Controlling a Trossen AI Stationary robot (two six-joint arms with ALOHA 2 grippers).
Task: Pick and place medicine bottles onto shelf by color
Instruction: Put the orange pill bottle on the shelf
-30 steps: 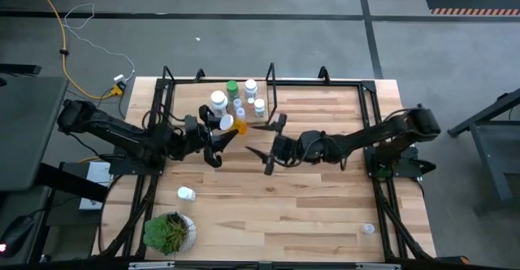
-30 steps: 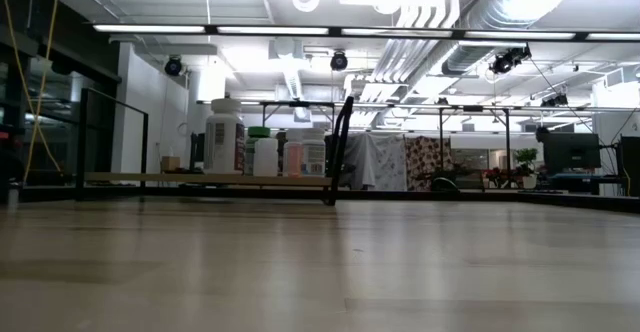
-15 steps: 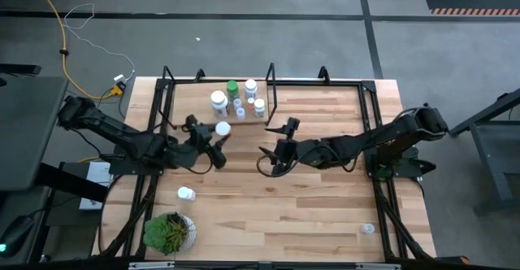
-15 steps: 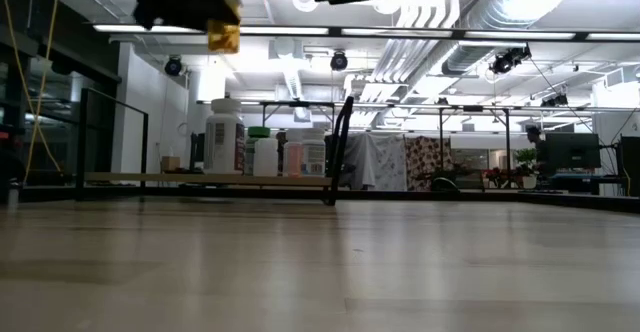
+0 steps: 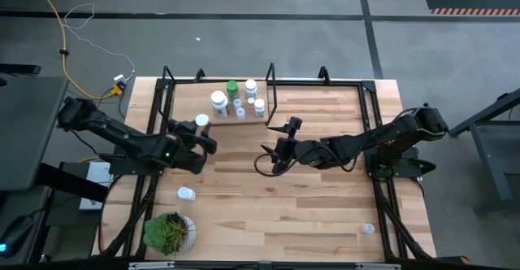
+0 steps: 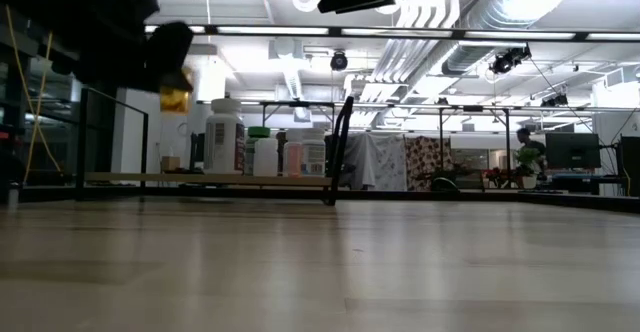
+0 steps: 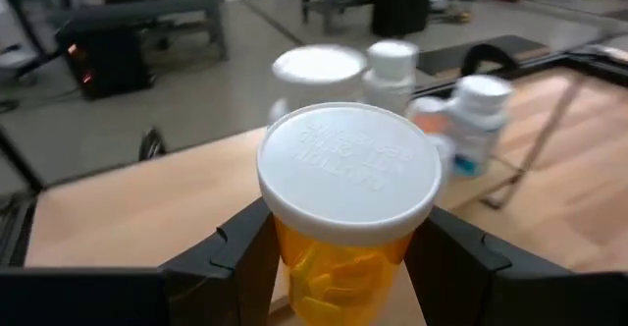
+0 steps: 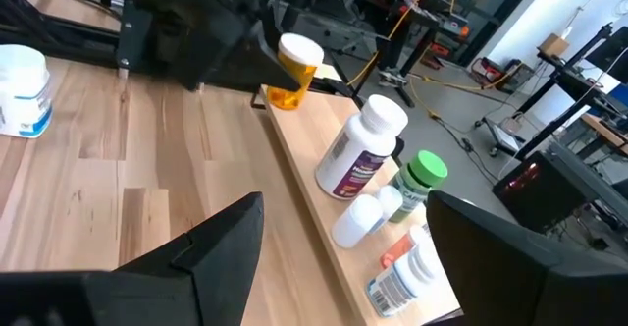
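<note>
An orange medicine bottle (image 7: pixel 345 203) with a white cap stands upright between the fingers of my left gripper (image 5: pixel 201 132), over the left end of the shelf (image 5: pixel 218 117). The shelf is a light-wood plank in a black rod frame at the table's far side. On it stand a white bottle with a purple label (image 8: pixel 358 154), a green bottle (image 8: pixel 422 174) and several small white ones. My right gripper (image 5: pixel 272 140) hangs open over the table's middle, to the right of the shelf, with nothing between its fingers. My left gripper pinches the orange body (image 7: pixel 290 257) just under the white cap, one finger on each side. The fingers come in nearly level from the table's left. The bottle stands upright, cap up, and the low view shows it lifted clear above the shelf plank (image 6: pixel 210 179).
A white bottle (image 5: pixel 186 193) stands on the table near the left front, and a potted green plant (image 5: pixel 169 231) stands at the front left corner. Another small bottle (image 5: pixel 367 229) sits at the front right. Black frame posts (image 5: pixel 270 91) rise at the shelf's right end.
My left gripper has gone down and toward the table's left edge, and its wrist has turned. The orange bottle has come along and now stands with its cap up by the shelf's left end. My right gripper has tipped down a little and stays open.
</note>
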